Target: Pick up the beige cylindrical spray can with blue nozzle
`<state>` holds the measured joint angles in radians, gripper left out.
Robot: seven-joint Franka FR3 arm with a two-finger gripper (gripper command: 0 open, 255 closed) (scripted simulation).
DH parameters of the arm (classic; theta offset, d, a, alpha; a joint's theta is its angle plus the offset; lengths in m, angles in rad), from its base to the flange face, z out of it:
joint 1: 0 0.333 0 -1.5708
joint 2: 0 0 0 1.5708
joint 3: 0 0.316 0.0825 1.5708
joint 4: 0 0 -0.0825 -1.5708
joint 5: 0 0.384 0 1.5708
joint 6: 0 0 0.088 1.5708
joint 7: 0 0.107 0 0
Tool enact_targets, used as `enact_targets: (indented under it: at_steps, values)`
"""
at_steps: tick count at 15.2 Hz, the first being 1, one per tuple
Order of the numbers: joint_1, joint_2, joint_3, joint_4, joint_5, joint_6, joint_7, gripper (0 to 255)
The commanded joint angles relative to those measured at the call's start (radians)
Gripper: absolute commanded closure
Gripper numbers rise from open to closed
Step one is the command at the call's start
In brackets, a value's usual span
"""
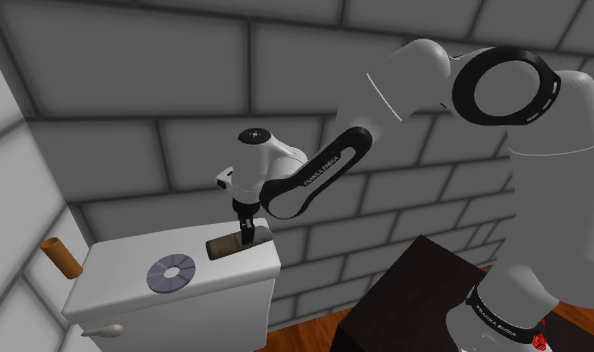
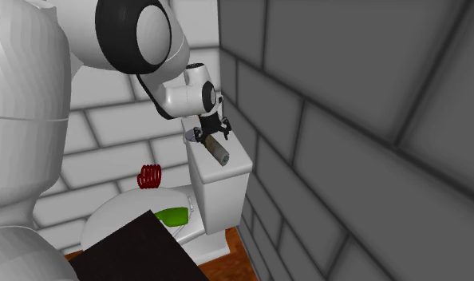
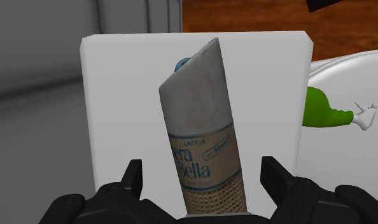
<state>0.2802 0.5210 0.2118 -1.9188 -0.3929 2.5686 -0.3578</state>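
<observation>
Seen lower centre of the shoulder view: beige spray can (image 1: 223, 245) lying on white toilet tank lid (image 1: 115, 260), straddled by the spread tool (image 1: 247, 234), untouched on either side.

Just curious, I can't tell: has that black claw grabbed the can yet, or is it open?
Gripper: open, its fingers standing apart on either side of the spray can, not touching it; holding nothing.

Grey block walls (image 1: 135, 90), seemingly wooden floor (image 1: 313, 332), white toilet cistern (image 1: 110, 282)
</observation>
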Motion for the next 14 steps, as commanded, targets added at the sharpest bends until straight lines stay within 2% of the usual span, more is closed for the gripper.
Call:
enact_targets:
  at_steps: [1, 8, 9, 14]
  values:
    - [0.009, 0.030, -0.006, 0.015, -0.012, 0.014, 0.005, 0]
    - [0.025, 0.088, -0.029, 0.025, -0.039, 0.062, 0.029, 0]
    - [0.025, 0.088, -0.029, 0.025, -0.039, 0.062, 0.029, 255]
    - [0.024, 0.088, -0.029, 0.026, -0.038, 0.062, 0.028, 255]
